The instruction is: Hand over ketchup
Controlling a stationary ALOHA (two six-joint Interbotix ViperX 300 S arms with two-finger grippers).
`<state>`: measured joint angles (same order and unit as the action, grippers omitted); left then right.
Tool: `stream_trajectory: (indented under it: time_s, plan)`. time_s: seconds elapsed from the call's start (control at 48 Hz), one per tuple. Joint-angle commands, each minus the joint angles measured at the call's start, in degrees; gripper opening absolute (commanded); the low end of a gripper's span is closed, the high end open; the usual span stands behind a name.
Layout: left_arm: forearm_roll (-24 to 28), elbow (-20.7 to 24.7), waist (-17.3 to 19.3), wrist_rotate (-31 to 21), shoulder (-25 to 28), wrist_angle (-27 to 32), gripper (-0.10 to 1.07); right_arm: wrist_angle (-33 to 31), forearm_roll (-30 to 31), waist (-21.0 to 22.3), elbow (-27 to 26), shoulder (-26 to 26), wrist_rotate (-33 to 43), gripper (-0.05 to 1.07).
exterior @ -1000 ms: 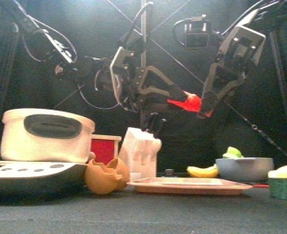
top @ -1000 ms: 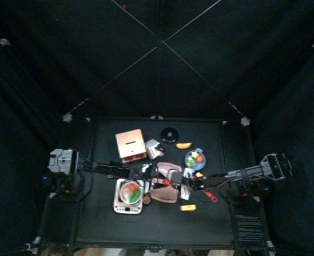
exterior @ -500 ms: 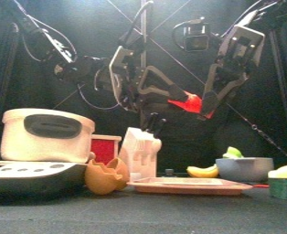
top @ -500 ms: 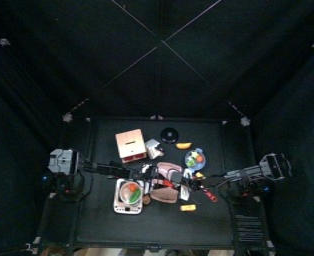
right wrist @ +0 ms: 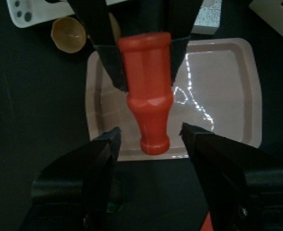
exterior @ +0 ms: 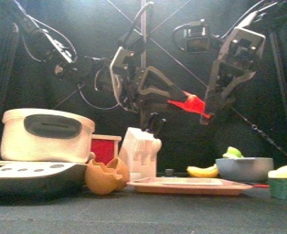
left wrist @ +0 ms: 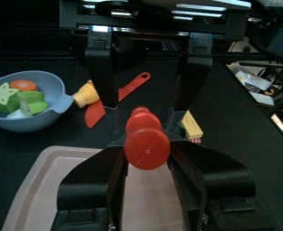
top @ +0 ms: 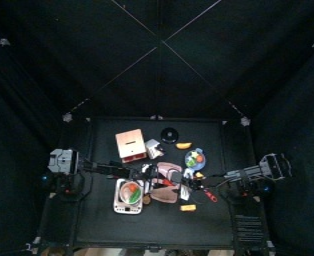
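A glossy red plastic ketchup bottle (right wrist: 145, 88) hangs above a pale pink rectangular tray (right wrist: 234, 90). A white pot with a dark grey side handle (exterior: 46, 135) stands beside a red box (exterior: 104, 148). A grey-blue bowl (left wrist: 36, 106) carries green, red and yellow pieces. A yellow banana (exterior: 204, 171) lies near it. A red spatula (left wrist: 113, 96) rests on the black table (left wrist: 246, 108).

The ketchup bottle (left wrist: 145, 144) is partly covered by the left gripper (left wrist: 148, 185) in its wrist view, its lower body hidden. From above, the items on the table (top: 106, 225) are small but can be identified.
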<state>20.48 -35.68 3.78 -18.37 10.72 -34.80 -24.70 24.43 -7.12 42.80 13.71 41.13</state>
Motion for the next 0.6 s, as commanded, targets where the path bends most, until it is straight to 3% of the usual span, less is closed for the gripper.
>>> stream_trajectory:
  time_s: [0.0, 0.292, 0.583]
  plan:
    - [-0.1, -0.4, 0.0, 0.0, -2.8, -0.3, 0.71, -1.0, 0.1, -0.2, -0.7, 1.3, -0.1, 0.89]
    - [-1.3, -8.1, -0.2, 0.0, -9.7, 1.5, 0.71, -3.5, 1.3, -0.3, -0.4, 2.8, -0.1, 0.89]
    - [-1.8, -9.3, -0.1, 0.0, -10.4, 1.7, 0.71, -3.6, 1.4, -0.1, -0.4, 2.4, 0.0, 0.89]
